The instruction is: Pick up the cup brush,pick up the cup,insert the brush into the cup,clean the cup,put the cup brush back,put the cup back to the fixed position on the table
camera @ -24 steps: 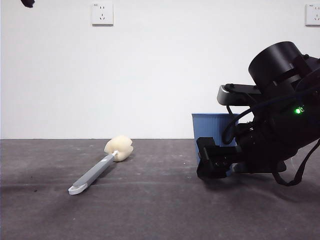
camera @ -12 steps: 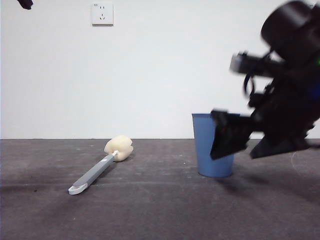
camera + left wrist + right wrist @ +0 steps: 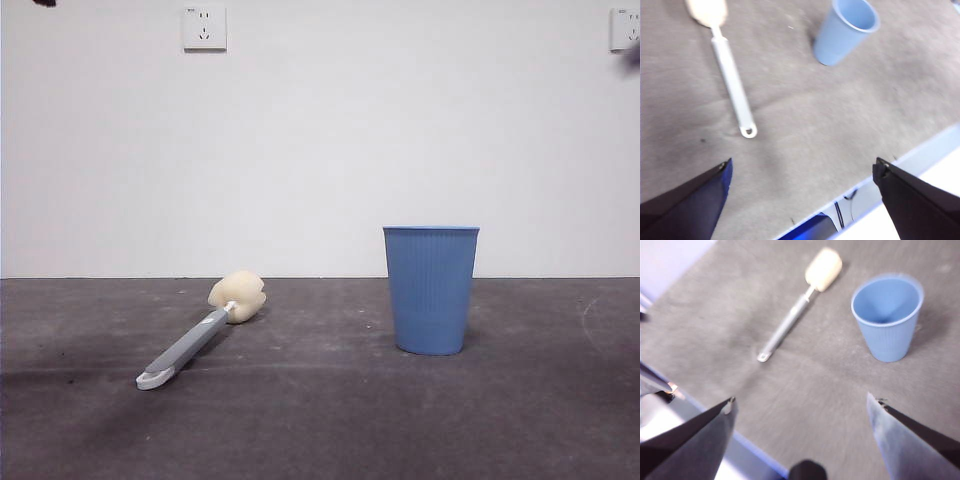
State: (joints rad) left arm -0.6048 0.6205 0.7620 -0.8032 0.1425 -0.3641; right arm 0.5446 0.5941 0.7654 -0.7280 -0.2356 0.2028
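Note:
The blue ribbed cup (image 3: 431, 288) stands upright on the table (image 3: 320, 420), right of centre; it also shows in the left wrist view (image 3: 845, 31) and the right wrist view (image 3: 887, 316). The cup brush (image 3: 200, 330) lies flat to its left, cream sponge head toward the wall, white looped tip toward the front; it also shows in the left wrist view (image 3: 731, 80) and the right wrist view (image 3: 797, 307). My left gripper (image 3: 802, 167) is open and empty, high above the table. My right gripper (image 3: 800, 402) is open and empty, high above the table.
A white wall with two sockets (image 3: 204, 27) stands behind the table. The table's front edge (image 3: 920, 155) shows in the left wrist view and also in the right wrist view (image 3: 715, 422). Black arm tips show at the top corners (image 3: 44, 3) of the front view.
The right arm has let go of the cup and risen up and to the right, out of the front view. The cup stays standing. The brush has not moved.

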